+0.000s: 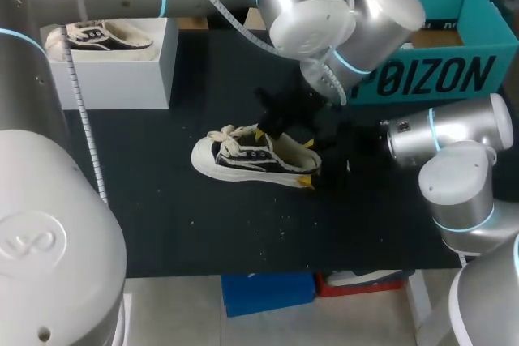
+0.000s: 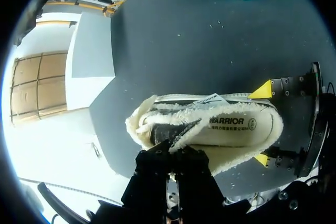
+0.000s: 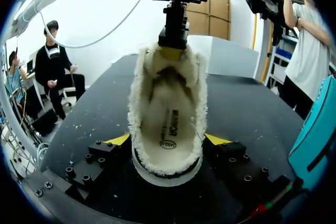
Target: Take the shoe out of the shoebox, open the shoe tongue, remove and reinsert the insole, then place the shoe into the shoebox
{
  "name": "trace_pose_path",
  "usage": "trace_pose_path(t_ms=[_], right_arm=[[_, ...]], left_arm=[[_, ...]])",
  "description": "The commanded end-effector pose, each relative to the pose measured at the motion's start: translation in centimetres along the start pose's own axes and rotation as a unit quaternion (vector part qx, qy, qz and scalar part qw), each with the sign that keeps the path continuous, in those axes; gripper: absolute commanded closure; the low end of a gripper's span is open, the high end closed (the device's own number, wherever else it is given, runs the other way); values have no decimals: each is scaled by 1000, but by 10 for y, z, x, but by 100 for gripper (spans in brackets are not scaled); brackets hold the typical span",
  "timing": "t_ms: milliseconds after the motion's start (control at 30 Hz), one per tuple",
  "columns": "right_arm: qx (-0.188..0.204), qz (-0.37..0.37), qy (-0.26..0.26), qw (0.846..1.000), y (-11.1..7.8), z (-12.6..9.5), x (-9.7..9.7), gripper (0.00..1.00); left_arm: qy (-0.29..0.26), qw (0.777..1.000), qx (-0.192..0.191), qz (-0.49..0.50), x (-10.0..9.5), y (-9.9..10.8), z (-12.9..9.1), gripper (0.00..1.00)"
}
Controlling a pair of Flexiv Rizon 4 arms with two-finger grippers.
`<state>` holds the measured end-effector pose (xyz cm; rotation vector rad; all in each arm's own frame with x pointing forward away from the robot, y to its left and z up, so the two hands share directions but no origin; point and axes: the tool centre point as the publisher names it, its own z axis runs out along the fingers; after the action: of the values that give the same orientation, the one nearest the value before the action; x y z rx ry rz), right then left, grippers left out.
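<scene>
A black-and-white sneaker (image 1: 243, 160) with fleece lining lies on the dark mat, toe to the left. My left gripper (image 1: 261, 131) comes down from above onto the shoe's mouth. In the left wrist view that gripper (image 2: 175, 150) is shut on the fleecy tongue (image 2: 176, 132). My right gripper (image 1: 308, 164) is at the heel. In the right wrist view its yellow fingertips (image 3: 119, 139) press the heel of the sneaker (image 3: 168, 108) from both sides. The printed insole (image 2: 231, 124) lies inside the shoe. An open teal box (image 1: 454, 62) stands at the back right.
A white box (image 1: 122, 70) at the back left holds a second sneaker (image 1: 97, 38). The dark mat (image 1: 203, 224) lies bare in front of the shoe, down to the table's front edge.
</scene>
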<state>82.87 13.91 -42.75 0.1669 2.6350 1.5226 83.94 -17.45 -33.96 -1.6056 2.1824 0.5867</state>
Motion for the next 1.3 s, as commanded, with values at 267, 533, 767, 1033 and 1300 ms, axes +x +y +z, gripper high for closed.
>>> trace_pose_path(t_ms=[267, 533, 767, 1033, 1300], right_arm=[[1, 1, 0, 1000, 0, 2, 0, 100], [1, 1, 0, 1000, 0, 2, 0, 100], [1, 1, 0, 1000, 0, 2, 0, 100], [1, 1, 0, 1000, 0, 2, 0, 100], [1, 1, 0, 1000, 0, 2, 0, 100]], left_arm=[[25, 999, 18, -27, -46, 20, -3, 100], [35, 998, 2, -60, -71, 33, 18, 100], [45, 996, -7, -76, -86, 38, 31, 0], [49, 994, -15, -95, -101, 42, 45, 0], [54, 992, -28, -108, -113, 43, 64, 0]])
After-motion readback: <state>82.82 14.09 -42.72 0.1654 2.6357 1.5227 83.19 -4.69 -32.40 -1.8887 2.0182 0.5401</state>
